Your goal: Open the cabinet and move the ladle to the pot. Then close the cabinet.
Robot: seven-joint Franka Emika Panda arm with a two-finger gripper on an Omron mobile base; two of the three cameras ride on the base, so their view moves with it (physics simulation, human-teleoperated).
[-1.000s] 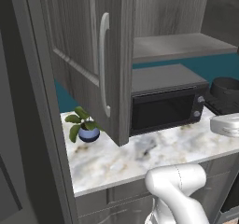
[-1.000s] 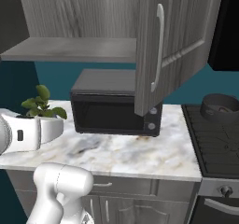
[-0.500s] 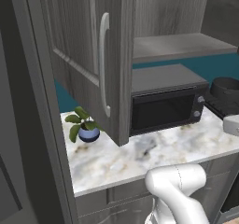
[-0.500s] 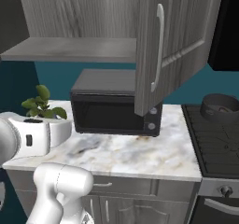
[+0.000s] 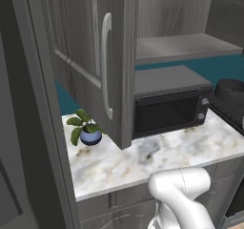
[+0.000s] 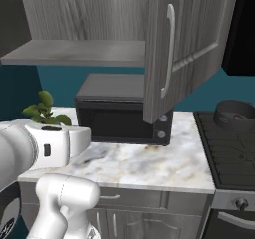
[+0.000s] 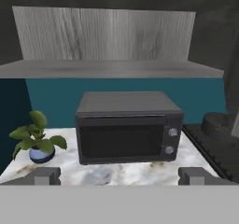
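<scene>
The cabinet (image 5: 90, 56) hangs over the counter with both doors swung open, its left door toward me and its right door (image 6: 187, 49) with a silver bar handle (image 6: 169, 59). Its grey shelf (image 7: 112, 69) faces the hand camera. The pot (image 6: 236, 114) stands on the stove at the right, also seen as the pot (image 5: 231, 89) and the pot (image 7: 218, 123). My gripper (image 7: 121, 176) is open, fingertips (image 7: 46, 175) far apart with nothing between them, held back from the counter and facing the microwave. A thick white arm link (image 6: 40, 148) crosses the left of the right base view.
A black microwave (image 7: 128, 127) sits under the shelf on the marble counter (image 5: 157, 161). A small potted plant (image 5: 86, 130) stands at the counter's left end. The stove (image 6: 234, 153) lies to the right. The open doors jut out over the counter's front.
The white hand seen at the right edge of the left base view near the pot has slid out of that view. The cabinet doors, pot and microwave have not moved.
</scene>
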